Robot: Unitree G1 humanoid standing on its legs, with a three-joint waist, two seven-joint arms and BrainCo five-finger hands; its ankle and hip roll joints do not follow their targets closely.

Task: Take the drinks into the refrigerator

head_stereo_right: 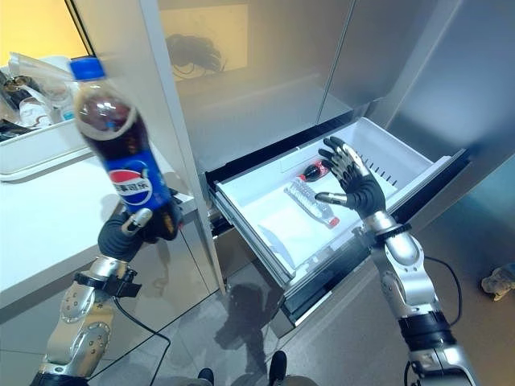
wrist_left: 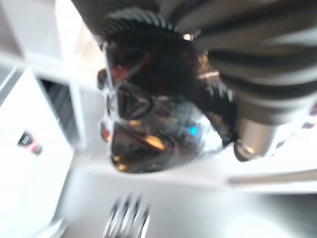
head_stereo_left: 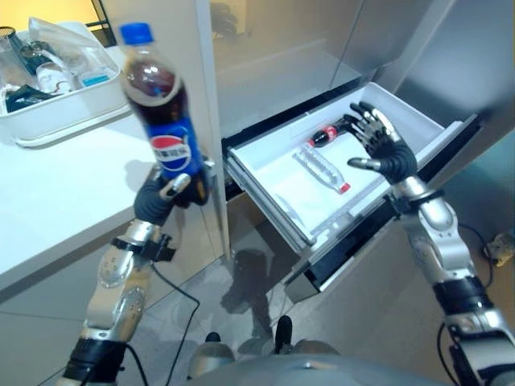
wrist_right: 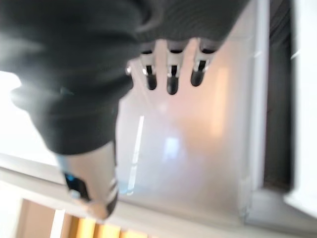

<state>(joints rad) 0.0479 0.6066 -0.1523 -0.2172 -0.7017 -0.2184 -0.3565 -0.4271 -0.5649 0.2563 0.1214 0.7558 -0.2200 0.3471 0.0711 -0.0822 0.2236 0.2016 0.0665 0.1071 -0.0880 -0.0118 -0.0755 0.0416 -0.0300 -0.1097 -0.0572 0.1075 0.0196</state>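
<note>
A cola bottle (head_stereo_left: 161, 108) with a blue cap and blue label stands upright in my left hand (head_stereo_left: 163, 195), whose fingers are curled round its base, beside the white counter's edge. Its dark rounded bottom (wrist_left: 158, 124) shows close up in the left wrist view. The white refrigerator drawer (head_stereo_left: 265, 165) is pulled out. Inside lie a clear water bottle (head_stereo_left: 320, 168) with a red cap and a small dark cola bottle (head_stereo_left: 325, 135). My right hand (head_stereo_left: 381, 141) hovers open over the drawer's right part, fingers (wrist_right: 171, 74) spread and holding nothing.
A white tray (head_stereo_left: 56, 112) of glassware and clutter sits on the white counter (head_stereo_left: 48, 201) at the far left. The tall grey refrigerator door panels (head_stereo_right: 265, 72) rise behind the drawer. Grey tiled floor (head_stereo_left: 241, 281) lies below the drawer.
</note>
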